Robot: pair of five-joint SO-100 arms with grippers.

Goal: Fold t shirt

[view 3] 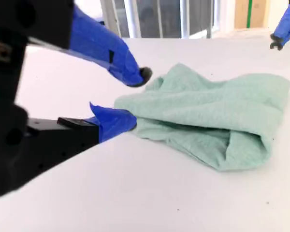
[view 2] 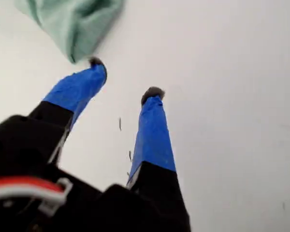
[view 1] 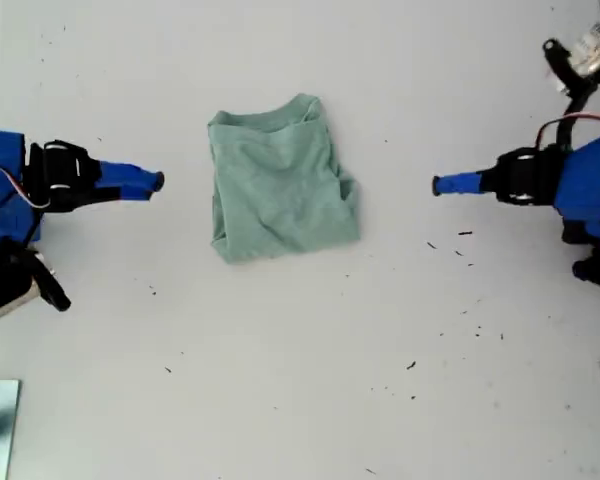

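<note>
My first claw [view 2: 124, 77] gapes empty; my second claw [view 3: 135, 99] stands open at the t shirt [view 1: 280, 180], seemingly not gripping. Pinch the bundle's edge low against the table [view 1: 300, 380].

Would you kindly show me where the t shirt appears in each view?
Exterior view: the t shirt lies folded mid-table between both arms.
First wrist view: only a corner of it, beyond my first gripper.
Second wrist view: the bundle beside my second gripper.
Shared landmark: the white table.

t shirt [view 1: 280, 180]: plain sage-green | table [view 1: 300, 380]: white | jaws: blue
</note>
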